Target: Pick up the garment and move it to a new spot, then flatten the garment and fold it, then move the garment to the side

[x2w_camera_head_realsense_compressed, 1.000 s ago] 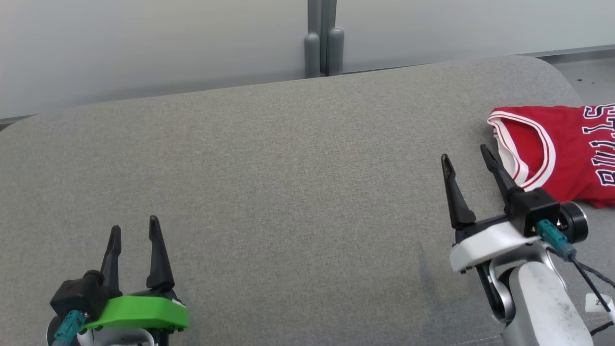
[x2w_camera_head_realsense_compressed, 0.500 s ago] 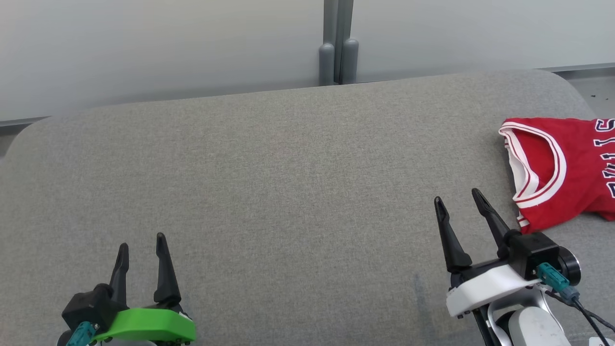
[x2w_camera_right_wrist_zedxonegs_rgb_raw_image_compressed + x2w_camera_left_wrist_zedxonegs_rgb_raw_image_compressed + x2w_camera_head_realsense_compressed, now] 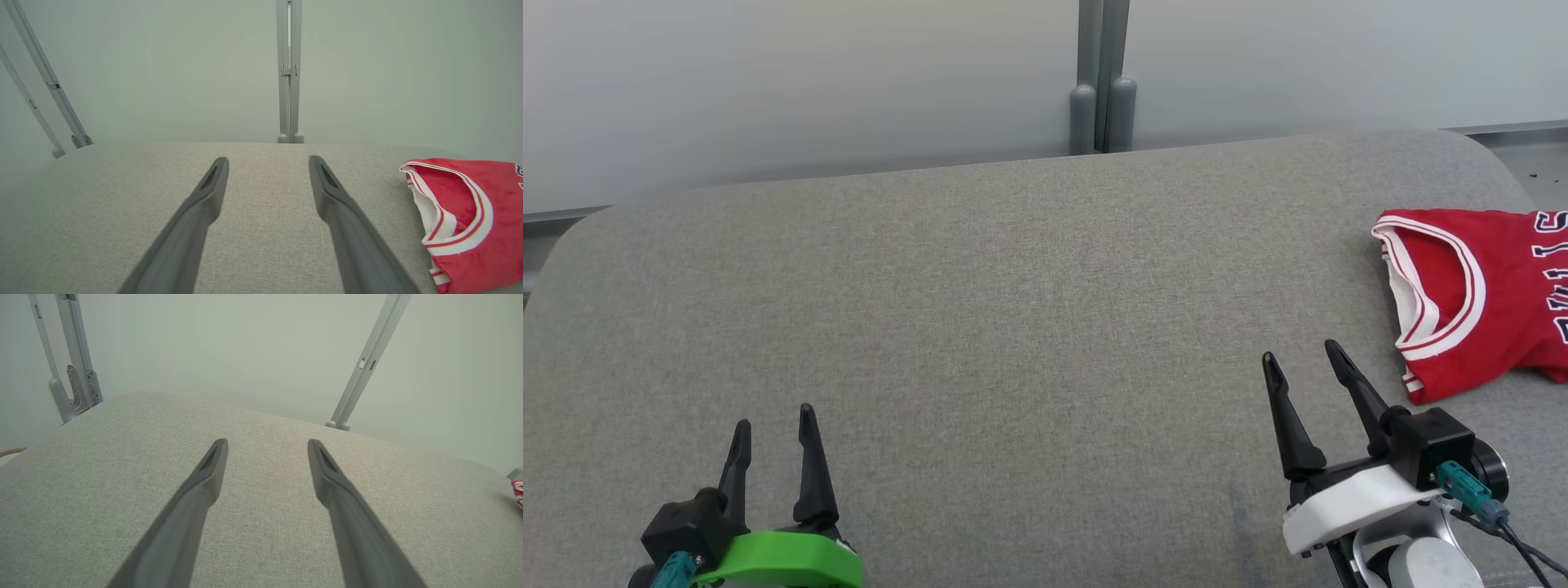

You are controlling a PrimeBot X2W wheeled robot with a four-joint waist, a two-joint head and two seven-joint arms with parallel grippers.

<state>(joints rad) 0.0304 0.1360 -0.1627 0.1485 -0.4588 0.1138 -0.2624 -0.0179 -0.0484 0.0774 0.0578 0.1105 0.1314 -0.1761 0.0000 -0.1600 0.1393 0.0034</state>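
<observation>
Red sleeveless jersey with white-striped trim (image 3: 1474, 302) lies at right end of wide grey cloth-covered pad (image 3: 1013, 327), part of it past picture edge. Right gripper (image 3: 1299, 353) near its corner, not touching, fingers wide apart, empty. Left gripper (image 3: 774, 418) far off on other side, fingers apart too, empty.

Could go wrong, my guess:
- Jersey seems close to pad edge, so small push may slide it off.
- Cloth thin, in layers. Pinch may catch top layer only and bunch it.
- One-arm lift may let it droop and crumple.

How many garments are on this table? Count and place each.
1: a red jersey at the grey table's right edge, partly cut off by the frame; others may lie beyond.
</observation>
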